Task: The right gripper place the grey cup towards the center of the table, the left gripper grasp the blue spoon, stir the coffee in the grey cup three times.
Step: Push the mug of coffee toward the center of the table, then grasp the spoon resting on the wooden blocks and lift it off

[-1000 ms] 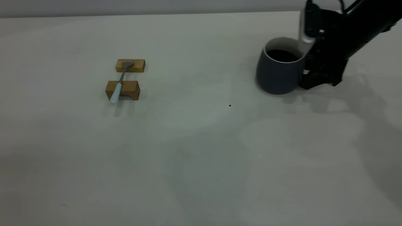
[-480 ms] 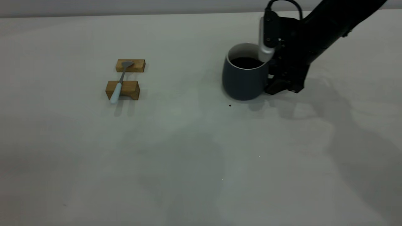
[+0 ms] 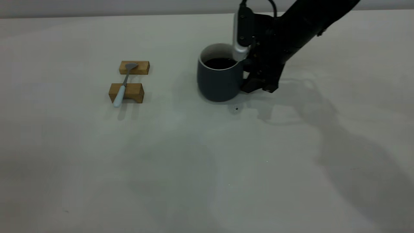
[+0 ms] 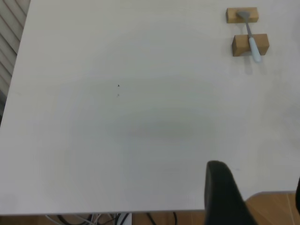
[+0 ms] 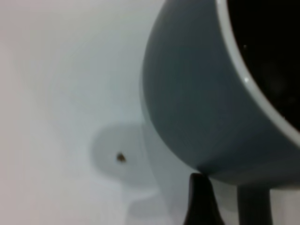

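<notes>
The grey cup [image 3: 216,81] is near the middle of the table [image 3: 194,161], with dark coffee [image 3: 220,63] inside. My right gripper [image 3: 248,69] is still mostly open at the cup's handle side; its silver pad stands at the rim. The right wrist view shows the cup's wall [image 5: 197,93], the coffee [image 5: 267,56] and one dark finger [image 5: 201,201] under the cup, which casts a shadow as if slightly raised. The blue spoon [image 3: 123,85] lies across two wooden blocks at the left, also visible from the left wrist as the spoon [image 4: 251,40]. My left gripper [image 4: 262,201] hangs open over the table's edge, far from the spoon.
The far block [image 3: 134,67] carries the spoon's bowl and the near block [image 3: 126,92] its handle. A tiny dark speck [image 3: 236,109] lies just in front of the cup. Below the table edge, the left wrist view shows wooden floor [image 4: 276,208] and cables.
My right gripper has moved the grey cup leftward from the table's right side to near its middle. The spoon and blocks have not moved.
</notes>
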Robot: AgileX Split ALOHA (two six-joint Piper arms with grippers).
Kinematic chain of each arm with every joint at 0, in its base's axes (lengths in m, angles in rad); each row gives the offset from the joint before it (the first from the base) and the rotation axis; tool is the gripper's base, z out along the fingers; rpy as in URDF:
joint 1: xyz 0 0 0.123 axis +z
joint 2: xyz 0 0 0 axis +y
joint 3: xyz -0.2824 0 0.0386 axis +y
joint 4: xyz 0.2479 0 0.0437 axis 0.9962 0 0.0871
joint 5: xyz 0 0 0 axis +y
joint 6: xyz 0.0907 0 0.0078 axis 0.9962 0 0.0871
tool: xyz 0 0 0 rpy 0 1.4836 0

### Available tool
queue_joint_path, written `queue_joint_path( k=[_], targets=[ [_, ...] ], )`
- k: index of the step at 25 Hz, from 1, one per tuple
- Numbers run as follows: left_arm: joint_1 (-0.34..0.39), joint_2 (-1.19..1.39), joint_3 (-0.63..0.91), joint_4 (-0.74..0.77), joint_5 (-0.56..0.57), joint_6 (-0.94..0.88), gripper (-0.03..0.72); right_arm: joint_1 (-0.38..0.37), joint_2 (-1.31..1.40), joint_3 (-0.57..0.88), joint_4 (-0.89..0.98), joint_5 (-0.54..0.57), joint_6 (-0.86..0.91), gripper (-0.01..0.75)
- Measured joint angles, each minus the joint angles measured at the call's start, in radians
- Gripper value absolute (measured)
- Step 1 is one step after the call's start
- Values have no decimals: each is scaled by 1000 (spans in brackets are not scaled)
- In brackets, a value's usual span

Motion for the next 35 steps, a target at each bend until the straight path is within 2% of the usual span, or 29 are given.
queue_joint_path(
  k=[6, 9, 14, 16, 20, 23, 26, 29, 31, 35],
  targets=[
    [0, 0, 0, 0, 0, 0, 446, 3, 1, -7, 1, 28, 32, 542],
    [0, 0, 0, 0, 0, 0, 446, -31, -28, 12, -32, 75, 128, 541],
    [0, 0, 0, 0, 0, 0, 446, -101, -204, 151, -105, 122, 374, 541],
    [0, 0, 0, 0, 0, 0, 446, -120, -303, 219, -107, 130, 542, 541],
    [0, 0, 0, 0, 0, 0, 446, -156, -538, 360, -165, 216, 1101, 541],
    [0, 0, 0, 0, 0, 0, 446, -169, -709, 450, -375, 363, 1529, 541],
    [0, 0, 0, 0, 0, 0, 446, -169, -877, 556, -662, 472, 1865, 541],
    [0, 0, 0, 0, 0, 0, 446, -170, -1072, 698, -917, 534, 2095, 541],
    [0, 0, 0, 0, 0, 0, 446, -170, -1200, 789, -1032, 567, 2183, 541],
    [0, 0, 0, 0, 0, 0, 446, -211, -1458, 940, -1101, 644, 2237, 541]
  ],
)
